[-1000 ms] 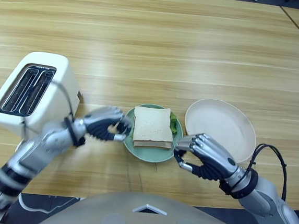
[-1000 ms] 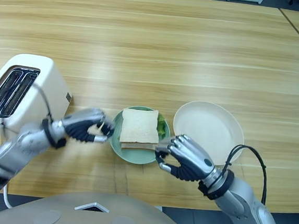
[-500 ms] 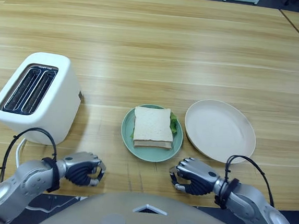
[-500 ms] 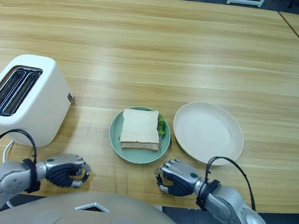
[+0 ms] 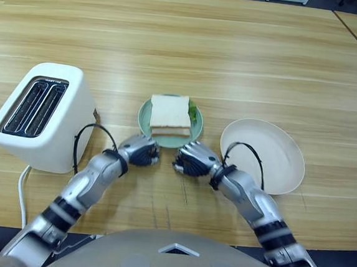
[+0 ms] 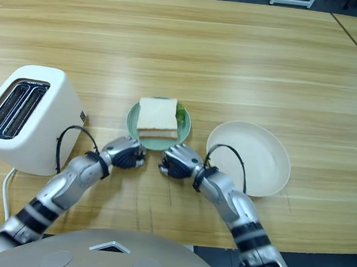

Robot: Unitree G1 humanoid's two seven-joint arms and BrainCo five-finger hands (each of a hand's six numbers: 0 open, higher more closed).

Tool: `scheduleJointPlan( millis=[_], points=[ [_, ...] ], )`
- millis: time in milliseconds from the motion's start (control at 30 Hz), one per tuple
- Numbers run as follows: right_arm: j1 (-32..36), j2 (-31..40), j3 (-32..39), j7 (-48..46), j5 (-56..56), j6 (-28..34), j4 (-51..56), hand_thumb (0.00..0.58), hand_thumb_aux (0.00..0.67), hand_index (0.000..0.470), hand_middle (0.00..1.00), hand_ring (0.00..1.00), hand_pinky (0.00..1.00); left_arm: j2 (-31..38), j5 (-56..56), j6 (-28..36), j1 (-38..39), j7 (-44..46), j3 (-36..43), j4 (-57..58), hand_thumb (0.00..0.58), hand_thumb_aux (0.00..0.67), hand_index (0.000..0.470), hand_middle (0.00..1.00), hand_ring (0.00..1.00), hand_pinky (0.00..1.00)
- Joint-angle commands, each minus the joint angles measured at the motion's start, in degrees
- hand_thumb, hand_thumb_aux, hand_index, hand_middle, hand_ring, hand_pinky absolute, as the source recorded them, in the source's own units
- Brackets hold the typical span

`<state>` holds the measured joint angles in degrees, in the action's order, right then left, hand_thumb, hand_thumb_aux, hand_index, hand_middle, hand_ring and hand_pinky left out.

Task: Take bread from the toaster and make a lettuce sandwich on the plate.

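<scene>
The left robot hand [image 5: 140,151] and right robot hand [image 5: 192,159] are curled into loose fists, holding nothing. They sit at the near rim of the green plate [image 5: 144,119], one on each side; contact is unclear. The lettuce sandwich [image 5: 170,114] lies assembled on that plate. Any nudge should probably press evenly from both sides, low and slow, so the top slice stays put. The toaster [image 5: 39,112] stands well left of the plate on the desk [image 5: 235,57].

Wooden table [image 5: 236,51]: toaster [image 5: 39,112], green plate [image 5: 168,142], cream plate [image 5: 264,155].
</scene>
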<state>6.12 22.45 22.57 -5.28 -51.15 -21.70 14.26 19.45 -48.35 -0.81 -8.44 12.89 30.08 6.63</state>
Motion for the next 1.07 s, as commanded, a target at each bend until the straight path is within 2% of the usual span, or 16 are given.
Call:
scheduleJointPlan(
  millis=[33, 133, 233, 267, 300, 333, 367, 400, 433, 467, 533, 667, 767, 900, 1067],
  points=[
    [12.6, -6.0, 2.4, 6.3, -2.0, 5.9, 16.6, 0.58, 0.67, 0.47, 1.0, 1.0, 1.0, -2.0, -1.0, 0.5, -12.8, -6.3, -1.1, 17.5, 0.58, 0.67, 0.47, 1.0, 1.0, 1.0],
    [16.2, -6.0, 3.8, 9.9, -3.1, 7.5, 19.8, 0.58, 0.67, 0.47, 1.0, 1.0, 1.0, -2.2, -1.1, -1.0, -17.9, -10.9, -1.0, 24.6, 0.58, 0.67, 0.47, 1.0, 1.0, 1.0],
    [13.0, -3.2, 4.1, 10.4, -3.2, 7.9, 12.9, 0.58, 0.67, 0.47, 1.0, 1.0, 1.0, -1.4, 1.5, -2.0, -13.8, -10.6, -2.0, 17.1, 0.58, 0.67, 0.47, 1.0, 1.0, 1.0],
    [10.4, -1.9, 3.8, 10.0, -3.1, 8.3, 8.8, 0.58, 0.67, 0.47, 1.0, 1.0, 1.0, -1.2, 2.6, -2.0, -11.0, -9.8, -2.4, 12.6, 0.548, 0.512, 0.359, 1.0, 1.0, 1.0],
    [7.0, -0.4, 3.0, 9.7, -2.8, 8.7, 3.6, 0.58, 0.67, 0.47, 1.0, 1.0, 1.0, -1.2, 4.7, -2.0, -7.1, -8.8, -3.1, 7.0, 0.23, 0.15, 0.105, 1.0, 1.0, 1.0],
    [2.9, 1.3, 1.9, 9.7, -2.5, 9.2, -2.7, 0.568, 0.573, 0.402, 1.0, 1.0, 1.0, -1.5, 8.2, -1.7, -1.9, -7.2, -4.1, 0.4, 0.0, 0.0, 0.0, 1.0, 1.0, 1.0],
    [-0.9, 2.6, 0.6, 9.7, -2.1, 9.6, -8.2, 0.337, 0.236, 0.166, 1.0, 1.0, 1.0, -1.7, 11.8, -1.3, 2.9, -5.4, -4.8, -5.6, 0.0, 0.0, 0.0, 1.0, 1.0, 1.0],
    [-4.8, 3.7, -0.9, 9.7, -1.5, 9.8, -13.8, 0.0, 0.0, 0.0, 0.78, 0.78, 0.78, -1.5, 15.2, -0.9, 7.9, -3.5, -5.1, -11.4, 0.0, 0.0, 0.0, 1.0, 1.0, 1.0],
    [-8.8, 4.8, -2.5, 9.9, -0.7, 9.4, -19.2, 0.0, 0.0, 0.0, 0.56, 0.56, 0.56, -0.9, 18.0, -0.6, 12.7, -2.0, -5.3, -16.9, 0.0, 0.0, 0.0, 1.0, 1.0, 1.0],
    [-12.8, 5.2, -4.4, 10.1, 1.3, 8.9, -24.0, 0.0, 0.0, 0.0, 0.0, 0.0, 0.0, -0.2, 20.9, -0.4, 17.0, -0.6, -5.8, -21.6, 0.0, 0.0, 0.0, 1.0, 1.0, 1.0],
    [-21.9, 4.8, -8.7, 12.6, 7.2, 6.1, -33.1, 0.0, 0.0, 0.0, 0.0, 0.0, 0.0, -0.6, 27.5, -1.1, 24.9, -0.7, -8.1, -30.2, 0.0, 0.0, 0.0, 0.0, 0.0, 0.0],
    [-40.2, 3.1, -13.2, 16.0, 21.7, -2.5, -43.2, 0.0, 0.0, 0.0, 0.0, 0.0, 0.0, -2.5, 36.8, -5.6, 36.0, -3.7, -14.6, -42.3, 0.0, 0.0, 0.0, 0.0, 0.0, 0.0],
    [-48.4, 2.7, -15.5, 15.0, 33.3, -7.9, -43.5, 0.0, 0.0, 0.0, 0.0, 0.0, 0.0, -2.0, 44.2, -8.7, 41.6, -2.8, -19.8, -47.2, 0.0, 0.0, 0.0, 0.0, 0.0, 0.0],
    [-50.4, 1.3, -18.1, 13.0, 41.7, -10.7, -43.1, 0.0, 0.0, 0.0, 0.0, 0.0, 0.0, -2.1, 46.4, -8.9, 44.4, -1.7, -20.9, -49.3, 0.0, 0.0, 0.0, 0.0, 0.0, 0.0],
    [-48.5, 0.1, -17.2, 8.8, 44.5, -13.0, -42.2, 0.0, 0.0, 0.0, 0.0, 0.0, 0.0, -4.1, 43.8, -18.0, 44.9, -3.2, -20.1, -46.2, 0.0, 0.0, 0.0, 0.0, 0.0, 0.0]
  ],
)
